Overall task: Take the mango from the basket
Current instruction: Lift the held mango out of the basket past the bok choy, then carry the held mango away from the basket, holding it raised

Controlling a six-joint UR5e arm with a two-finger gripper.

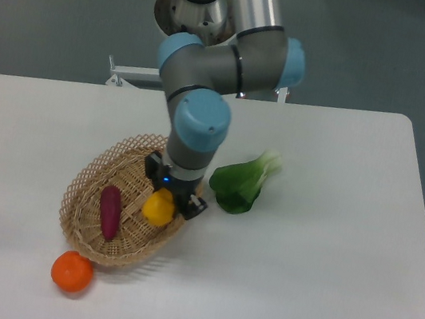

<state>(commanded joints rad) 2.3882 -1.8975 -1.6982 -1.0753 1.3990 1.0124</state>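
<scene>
Mango [159, 209]: one, held above one basket with one purple vegetable [109, 211] in it.

The mango [159, 208] is a smooth yellow fruit; only its rounded lower part shows, directly below the gripper [168, 199], and its upper part is hidden between the jaws. It sits over the right side of the basket [87, 184]. The basket is an oval, shallow, tan wicker one with an open lattice rim, and most of it spreads to the left of the gripper.
</scene>
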